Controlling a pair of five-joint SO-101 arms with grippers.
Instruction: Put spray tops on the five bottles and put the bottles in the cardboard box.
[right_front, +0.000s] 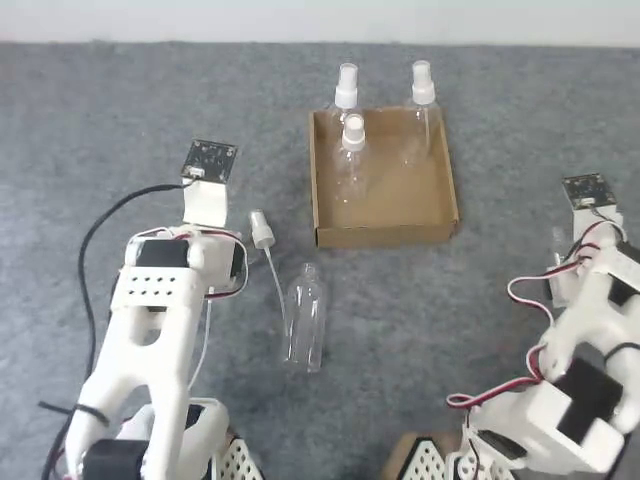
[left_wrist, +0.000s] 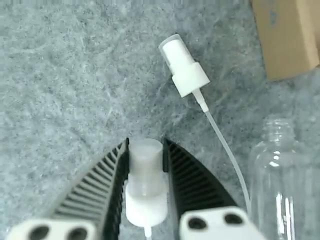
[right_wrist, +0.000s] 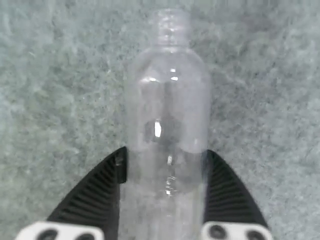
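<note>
Three of the five are done as far as can be judged: three capped bottles (right_front: 353, 150) stand upright in the cardboard box (right_front: 385, 235), though whether the two at the far wall are fully inside it is hard to tell. Two bottles and two tops are left.

The left end effector (left_wrist: 146, 145) is narrowed onto a spray top (left_wrist: 145, 185), gripping it by the cap from both sides. That top's long axis runs along the fingers, clear cap outward past the tips and tube end back toward the wrist. The right end effector (right_wrist: 165, 152) is opening around the lower body of an open bottle (right_wrist: 167, 100). This bottle's long axis also lies along the fingers, with its bare threaded neck pointing away from the wrist.

On the grey tabletop (right_front: 100, 100), between the left arm and the box, lies the loose spray top (right_front: 262, 232). It is on its side with its head toward the box and its thin dip tube trailing back toward the arms. Just beside the tube lies the second open bottle (right_front: 305, 318) on its side, long axis running from the arms toward the box and uncapped neck nearest the box.

What is left, then, is two cappings — the pair at the end effectors looks the likelier to be joined first — and two placements into the box.
</note>
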